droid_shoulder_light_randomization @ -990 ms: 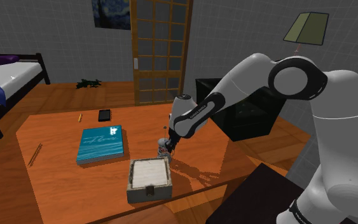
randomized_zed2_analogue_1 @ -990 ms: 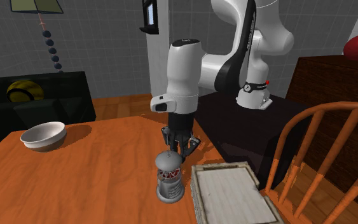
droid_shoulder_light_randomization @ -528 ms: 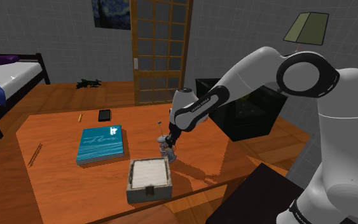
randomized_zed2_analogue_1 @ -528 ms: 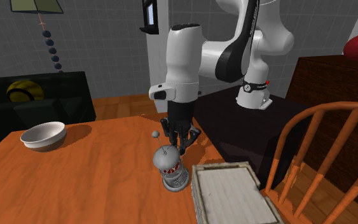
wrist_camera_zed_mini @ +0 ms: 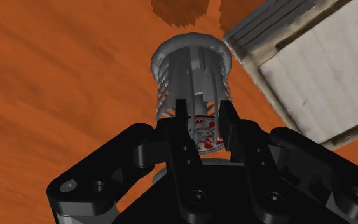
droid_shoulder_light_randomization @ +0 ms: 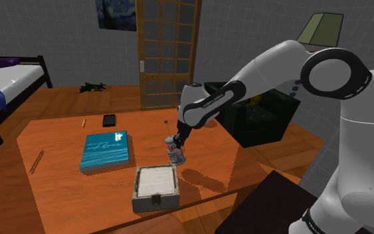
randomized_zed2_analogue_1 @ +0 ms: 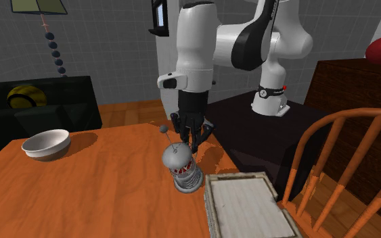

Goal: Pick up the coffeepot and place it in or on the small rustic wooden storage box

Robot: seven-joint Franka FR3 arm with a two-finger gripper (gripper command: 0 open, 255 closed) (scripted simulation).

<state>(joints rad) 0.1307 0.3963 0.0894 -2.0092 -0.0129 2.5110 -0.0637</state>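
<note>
The coffeepot (droid_shoulder_light_randomization: 174,153) is a small grey metal press with red showing through its slotted cage and a thin plunger rod ending in a knob. My gripper (droid_shoulder_light_randomization: 177,141) is shut on its upper part. The pot (randomized_zed2_analogue_1: 182,169) hangs tilted from the gripper (randomized_zed2_analogue_1: 194,143), its base just above the orange table. In the wrist view the fingers (wrist_camera_zed_mini: 181,121) clasp the pot (wrist_camera_zed_mini: 190,70) near its top. The wooden storage box (droid_shoulder_light_randomization: 156,188), with a pale flat lid, stands close beside the pot (randomized_zed2_analogue_1: 246,206) (wrist_camera_zed_mini: 311,70).
A blue book (droid_shoulder_light_randomization: 105,151), a black phone (droid_shoulder_light_randomization: 109,120), a pencil (droid_shoulder_light_randomization: 84,123) and a thin stick (droid_shoulder_light_randomization: 36,161) lie on the table. A white bowl (randomized_zed2_analogue_1: 46,143) sits at the far end. A wooden chair (randomized_zed2_analogue_1: 344,155) and a black cabinet (droid_shoulder_light_randomization: 252,119) flank the table.
The gripper has risen and taken the coffeepot up with it. The pot has gone from upright to tilted, its plunger knob now leaning away from the gripper.
</note>
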